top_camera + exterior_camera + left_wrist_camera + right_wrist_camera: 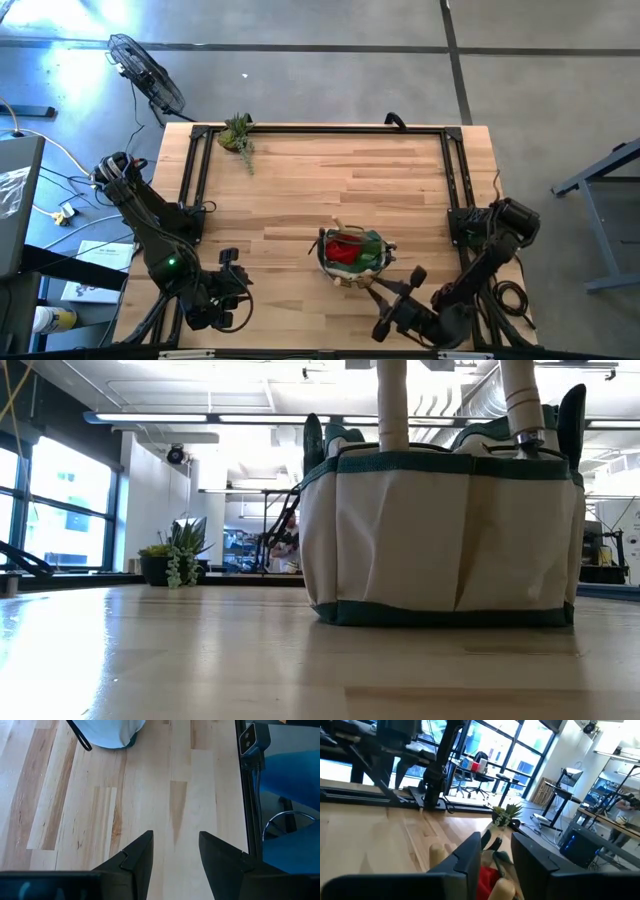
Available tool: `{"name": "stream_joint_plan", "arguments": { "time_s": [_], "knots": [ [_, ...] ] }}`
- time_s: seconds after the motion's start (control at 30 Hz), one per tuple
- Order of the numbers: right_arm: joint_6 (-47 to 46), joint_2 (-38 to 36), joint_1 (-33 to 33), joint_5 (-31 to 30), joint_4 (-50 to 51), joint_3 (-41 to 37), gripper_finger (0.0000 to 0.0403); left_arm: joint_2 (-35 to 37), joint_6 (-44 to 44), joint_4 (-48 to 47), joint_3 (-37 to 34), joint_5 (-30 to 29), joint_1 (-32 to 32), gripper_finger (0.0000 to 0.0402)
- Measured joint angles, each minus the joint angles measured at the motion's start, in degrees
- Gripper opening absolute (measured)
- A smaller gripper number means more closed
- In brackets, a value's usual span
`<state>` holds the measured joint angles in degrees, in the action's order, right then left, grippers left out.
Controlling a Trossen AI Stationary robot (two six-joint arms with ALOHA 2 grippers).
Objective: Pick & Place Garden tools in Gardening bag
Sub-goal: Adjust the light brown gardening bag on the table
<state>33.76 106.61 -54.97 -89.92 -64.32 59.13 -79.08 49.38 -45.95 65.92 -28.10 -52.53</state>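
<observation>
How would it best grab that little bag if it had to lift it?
Probably by a loop handle at the top rim of the gardening bag, coming straight down from above. The bag stands upright, tool handles poke out its top, and its fabric sides look too wide for the right gripper.

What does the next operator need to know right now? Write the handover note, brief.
Left gripper: open, empty, parked over bare wood at the table's near left corner.
Right gripper: open, empty, beside the gardening bag at the near right.
Bag: upright near the front centre, with a red piece and wooden handles showing inside.
Done: no tools lie loose on the table; only the plant clump remains, at the far left corner.
Left: confirm the tool count inside the bag; it cannot be checked from here.
</observation>
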Motion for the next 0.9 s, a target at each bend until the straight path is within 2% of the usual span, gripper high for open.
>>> {"name": "stream_joint_plan", "arguments": {
  "time_s": [0.23,0.9],
  "knots": [
    [0.94,0.00,2.06,-0.12,-3.68,0.18,0.0011,0.00,-0.02,-0.02,0.01,-0.15,0.00,0.0152],
    [-8.68,0.09,2.92,-0.09,-3.46,0.18,0.0003,-0.01,-0.02,-0.02,0.01,-0.11,-0.01,0.0152]
  ]
}}
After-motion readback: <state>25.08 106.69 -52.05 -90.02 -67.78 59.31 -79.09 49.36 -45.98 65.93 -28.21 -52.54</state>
